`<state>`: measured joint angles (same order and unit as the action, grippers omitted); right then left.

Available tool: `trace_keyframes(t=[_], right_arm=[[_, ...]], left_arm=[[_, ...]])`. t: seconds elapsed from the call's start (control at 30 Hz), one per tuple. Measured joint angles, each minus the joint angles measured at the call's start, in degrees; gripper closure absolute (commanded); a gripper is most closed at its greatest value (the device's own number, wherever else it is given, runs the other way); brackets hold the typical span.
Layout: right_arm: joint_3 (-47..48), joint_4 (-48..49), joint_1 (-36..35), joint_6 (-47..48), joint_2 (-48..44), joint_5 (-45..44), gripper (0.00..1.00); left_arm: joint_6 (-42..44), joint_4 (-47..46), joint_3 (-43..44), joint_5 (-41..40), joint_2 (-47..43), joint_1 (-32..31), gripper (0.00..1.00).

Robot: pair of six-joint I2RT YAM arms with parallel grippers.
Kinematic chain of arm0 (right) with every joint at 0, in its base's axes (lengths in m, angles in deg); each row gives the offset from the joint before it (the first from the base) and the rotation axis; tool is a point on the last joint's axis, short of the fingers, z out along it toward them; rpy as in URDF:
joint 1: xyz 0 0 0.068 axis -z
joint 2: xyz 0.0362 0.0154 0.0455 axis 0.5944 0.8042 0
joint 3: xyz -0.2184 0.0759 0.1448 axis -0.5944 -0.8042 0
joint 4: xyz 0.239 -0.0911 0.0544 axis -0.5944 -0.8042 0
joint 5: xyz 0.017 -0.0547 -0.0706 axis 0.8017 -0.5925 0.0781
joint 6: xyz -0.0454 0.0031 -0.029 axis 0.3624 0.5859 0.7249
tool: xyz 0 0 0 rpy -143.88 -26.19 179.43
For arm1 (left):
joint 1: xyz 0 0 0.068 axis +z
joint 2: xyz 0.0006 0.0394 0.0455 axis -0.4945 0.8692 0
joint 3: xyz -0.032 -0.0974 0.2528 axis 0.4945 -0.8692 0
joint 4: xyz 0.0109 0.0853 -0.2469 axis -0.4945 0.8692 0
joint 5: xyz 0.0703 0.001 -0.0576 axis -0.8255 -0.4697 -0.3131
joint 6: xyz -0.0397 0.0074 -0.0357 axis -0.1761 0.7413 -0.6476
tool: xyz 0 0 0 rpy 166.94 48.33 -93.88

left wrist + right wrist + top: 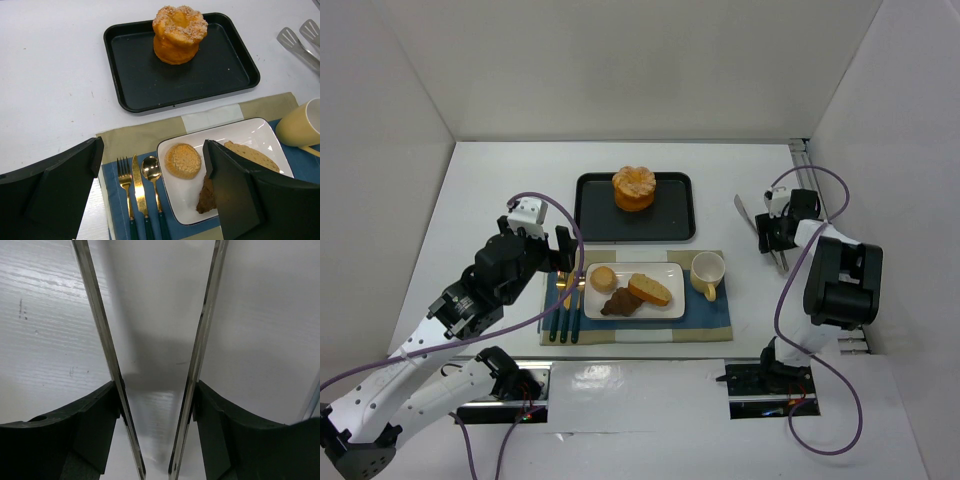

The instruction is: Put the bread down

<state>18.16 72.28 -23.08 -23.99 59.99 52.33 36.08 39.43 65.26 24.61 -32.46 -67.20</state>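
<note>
Three bread pieces lie on the white plate [665,305]: a small round bun [604,277], a dark brown croissant [620,301] and an oblong slice [650,289]. The left wrist view shows the bun [183,160], the croissant [206,196] and the slice [250,155], the last two partly hidden by a finger. My left gripper [560,268] [152,155] is open and empty above the plate's left edge and the cutlery. My right gripper [772,235] [156,405] is opening around metal tongs [748,215] [97,325] at the right, low over the table.
A black tray [670,215] behind the plate holds a large round orange pastry [634,187]. A yellow cup [708,270] stands right of the plate. Gold cutlery [565,310] lies left of it on the blue and tan placemat [710,320]. White walls enclose the table.
</note>
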Motion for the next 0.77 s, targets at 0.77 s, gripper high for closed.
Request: trace_keyframes(t=[0.77], right_arm=[[2.7, -12.1, 3.8, 2.1, -16.5, 10.6, 0.0]], left_arm=[[0.0, 0.0, 0.0, 0.1, -0.1, 0.0, 0.0]])
